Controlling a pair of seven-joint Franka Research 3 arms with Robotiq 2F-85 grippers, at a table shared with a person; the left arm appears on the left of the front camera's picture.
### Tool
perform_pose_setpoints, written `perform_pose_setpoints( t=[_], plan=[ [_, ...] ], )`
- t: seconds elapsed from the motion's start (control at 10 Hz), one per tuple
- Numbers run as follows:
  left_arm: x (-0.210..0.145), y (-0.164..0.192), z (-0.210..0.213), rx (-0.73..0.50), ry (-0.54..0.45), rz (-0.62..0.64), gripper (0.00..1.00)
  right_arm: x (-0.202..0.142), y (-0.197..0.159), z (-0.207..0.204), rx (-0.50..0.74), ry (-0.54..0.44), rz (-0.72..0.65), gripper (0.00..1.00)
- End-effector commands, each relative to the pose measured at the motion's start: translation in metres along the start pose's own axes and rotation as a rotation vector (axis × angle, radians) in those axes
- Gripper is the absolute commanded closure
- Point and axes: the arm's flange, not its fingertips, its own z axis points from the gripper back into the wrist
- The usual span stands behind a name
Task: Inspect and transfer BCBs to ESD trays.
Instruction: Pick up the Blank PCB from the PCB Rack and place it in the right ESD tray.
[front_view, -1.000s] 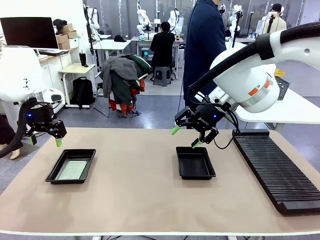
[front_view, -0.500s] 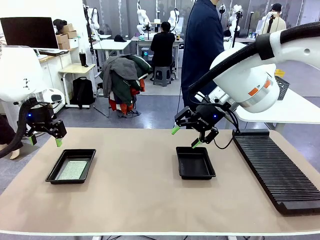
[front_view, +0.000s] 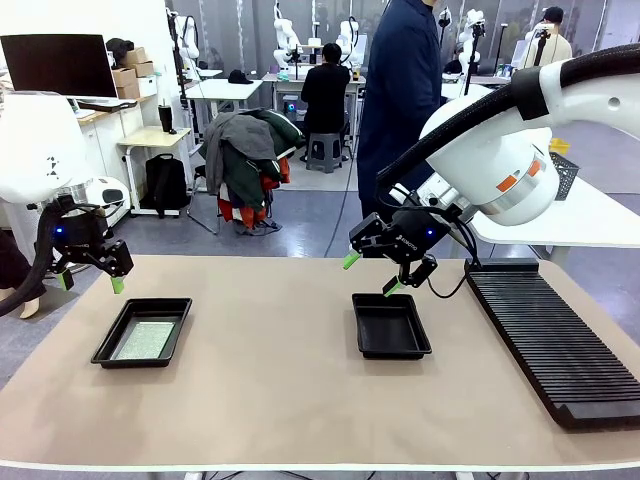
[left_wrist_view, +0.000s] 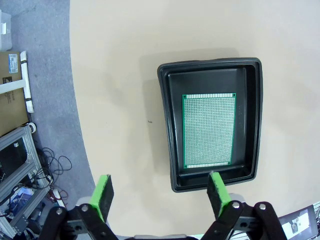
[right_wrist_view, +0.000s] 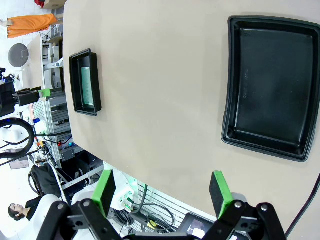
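Two trays unchanged | left claw, right claw unmoved | person edged left

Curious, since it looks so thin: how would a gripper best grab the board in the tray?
Likely from straight above, pinching the board across its two long edges: it lies flat, and the tray rim blocks sideways approaches.

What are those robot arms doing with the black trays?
Nothing is being held right now. The left gripper hangs with its jaws open, above and a little to the side of the left tray, which has one green board lying flat in it. The right gripper, jaws open too, hovers by the other tray, which is empty. A person in a dark coat stands beyond the table, touching nothing.
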Motion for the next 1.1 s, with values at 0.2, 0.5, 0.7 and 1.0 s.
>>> perform_pose_setpoints(
  t=[0.2, 0.5, 0.7, 1.0],
  plan=[
    [0.0, 0.0013, -0.0017, 0.0, -0.005, 0.004, 0.0, 0.0019, 0.002, -0.0028, -0.013, -0.012, -0.02, 0.0],
    [0.0, 0.0013, -0.0017, 0.0, -0.005, 0.004, 0.0, 0.0019, 0.002, -0.0028, -0.013, -0.012, -0.02, 0.0],
    [0.0, 0.0013, -0.0017, 0.0, -0.005, 0.004, 0.0, 0.0019, 0.002, -0.0028, -0.013, -0.012, -0.02, 0.0],
    [0.0, 0.0013, -0.0017, 0.0, -0.005, 0.004, 0.0, 0.0019, 0.002, -0.0028, -0.013, -0.012, -0.02, 0.0]
  ],
)
